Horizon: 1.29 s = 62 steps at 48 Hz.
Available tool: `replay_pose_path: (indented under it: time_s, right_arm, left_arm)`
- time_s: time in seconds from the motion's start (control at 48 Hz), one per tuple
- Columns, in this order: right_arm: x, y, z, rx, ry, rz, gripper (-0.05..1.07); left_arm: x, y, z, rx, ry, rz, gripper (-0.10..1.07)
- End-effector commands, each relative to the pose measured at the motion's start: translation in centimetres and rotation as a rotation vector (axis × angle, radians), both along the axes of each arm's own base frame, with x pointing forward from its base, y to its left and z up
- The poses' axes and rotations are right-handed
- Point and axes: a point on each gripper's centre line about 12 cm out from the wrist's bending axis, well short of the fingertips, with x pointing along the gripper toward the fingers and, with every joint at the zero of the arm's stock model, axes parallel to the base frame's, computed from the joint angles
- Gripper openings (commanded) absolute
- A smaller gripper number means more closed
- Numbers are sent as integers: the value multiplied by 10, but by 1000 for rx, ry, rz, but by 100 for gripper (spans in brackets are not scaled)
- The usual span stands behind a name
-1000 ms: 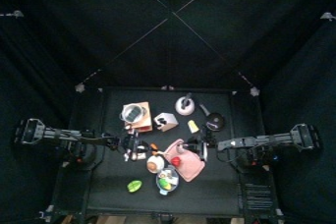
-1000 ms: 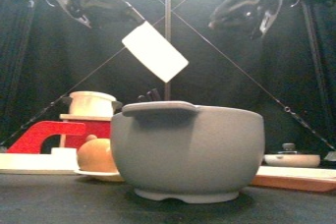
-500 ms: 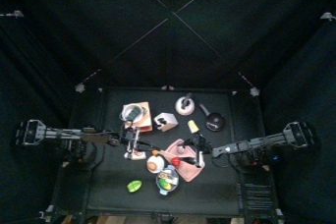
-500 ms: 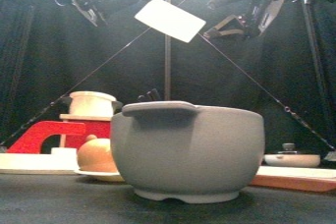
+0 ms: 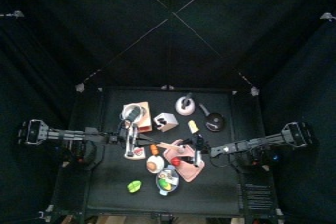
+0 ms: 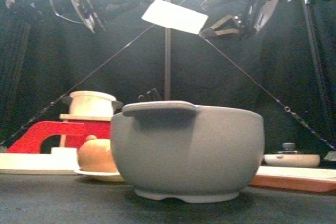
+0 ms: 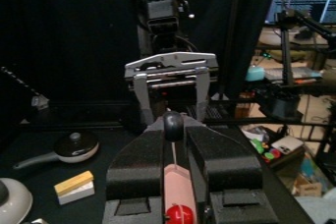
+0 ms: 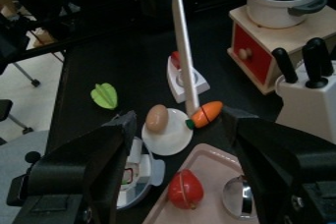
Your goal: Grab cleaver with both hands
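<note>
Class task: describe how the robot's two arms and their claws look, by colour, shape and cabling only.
Both arms are black, jointed and slender. The left claw has two broad black blocky jaws. The right claw has matching black jaws. Black cables loop around both wrists in the front view.

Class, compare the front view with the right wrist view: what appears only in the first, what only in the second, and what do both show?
Only the front view shows the whole big grey pot, filling the foreground. Only the right wrist view shows the green leaf, the carrot and the tomato. Both show the cleaver, held up above the table, edge-on in the wrist view, the egg and at least part of the grey pot.
</note>
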Motion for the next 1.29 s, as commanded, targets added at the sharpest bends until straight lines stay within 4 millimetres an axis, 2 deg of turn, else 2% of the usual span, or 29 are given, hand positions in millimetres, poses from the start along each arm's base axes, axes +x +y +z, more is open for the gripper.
replay_pose_path:
  time_s: [0.0, 0.062, 0.083, 0.417, 0.833, 1.146, 1.271]
  right_arm:
    - [-2, -1, 11, -1, -34, -13, 99]
    - [-3, -3, 11, -3, -34, -28, 99]
    - [-4, -6, 12, -9, -39, -50, 99]
    - [-7, 1, 8, -16, -30, -30, 95]
    - [-8, 3, 9, -12, -33, -25, 73]
    - [-13, 2, 9, 55, -28, -44, 74]
    - [-21, 1, 10, 141, -27, -73, 80]
  left_arm:
    - [2, -8, 3, 10, -64, -16, 43]
    - [3, -13, 1, 19, -85, -30, 43]
    - [8, -17, -5, 18, -102, -42, 43]
    - [19, -15, -21, -9, -122, -25, 43]
    - [19, -11, -23, -20, -117, -7, 43]
    - [17, -10, -25, -20, -111, -4, 43]
    - [13, -9, -26, -19, -107, 1, 43]
